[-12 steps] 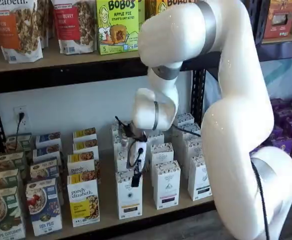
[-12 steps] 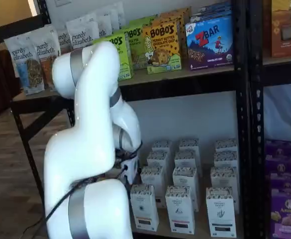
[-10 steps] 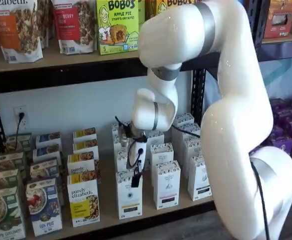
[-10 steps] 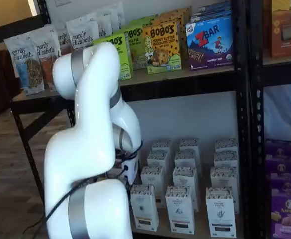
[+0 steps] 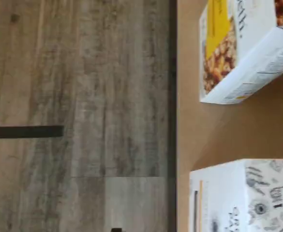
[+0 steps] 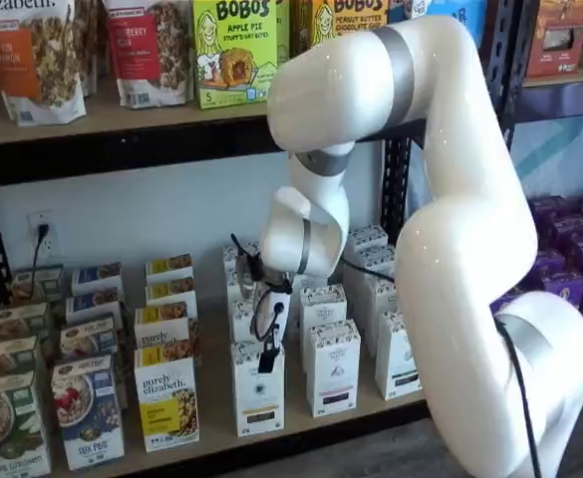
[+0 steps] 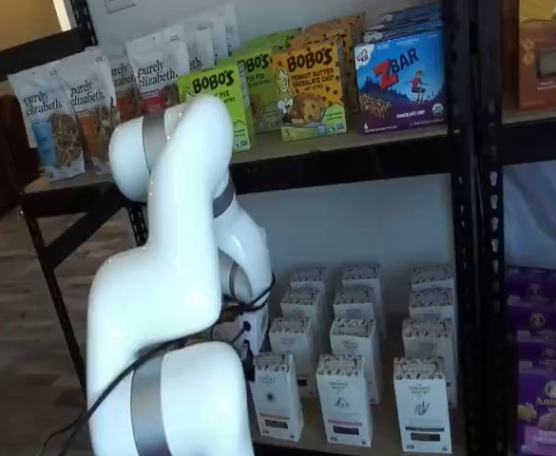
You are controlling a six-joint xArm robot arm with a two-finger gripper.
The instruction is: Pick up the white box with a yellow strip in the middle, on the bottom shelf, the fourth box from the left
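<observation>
The white box [image 6: 257, 390] is seen at the front of the bottom shelf [image 6: 216, 423]. The gripper [image 6: 268, 357] is hung just above it, at its twelve o'clock. The fingers are spread wide, with nothing held.

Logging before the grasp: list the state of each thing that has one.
gripper: hanging in front of the white box's top, holding nothing; fingers side-on.
white box: upright at the front of the bottom shelf, not gripped.
purely elizabeth box: upright beside it, apart.
</observation>
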